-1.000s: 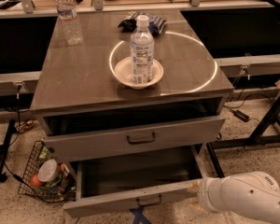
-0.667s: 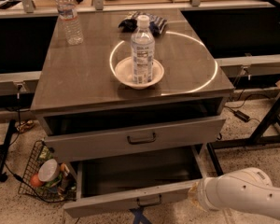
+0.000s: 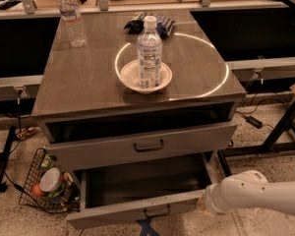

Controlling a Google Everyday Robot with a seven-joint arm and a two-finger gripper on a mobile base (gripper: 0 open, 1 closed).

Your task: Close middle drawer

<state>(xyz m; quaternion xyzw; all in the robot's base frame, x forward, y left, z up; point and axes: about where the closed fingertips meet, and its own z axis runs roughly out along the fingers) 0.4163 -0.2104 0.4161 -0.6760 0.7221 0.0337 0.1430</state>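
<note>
- Middle drawer [image 3: 132,214] stands pulled far out (under the taller drawer [image 3: 137,149], itself ajar).
- Tool [image 3: 202,206], at the white arm's [image 3: 265,198] end, meets the middle drawer front's right end; released or clenched, cannot tell.
- Bottle [image 3: 149,53] in bowl [image 3: 129,77] on desk [image 3: 88,87].

— What colour is the middle drawer [image 3: 113,214]?
— Grey, with a small black handle [image 3: 156,212]. The taller drawer [image 3: 98,151] above it is the same grey.
— And the claw [image 3: 202,208]?
— It sits at the right end of that drawer's front, a pale yellowish tip on a white arm [image 3: 265,198].
— The surface [image 3: 83,82]?
— Grey-brown, with a thin white ring across it. A cream bowl [image 3: 129,75] holds a clear bottle [image 3: 149,48] with a white cap.
— The floor [image 3: 255,146]?
— Speckled beige, and the wire basket [image 3: 27,183] is black.
</note>
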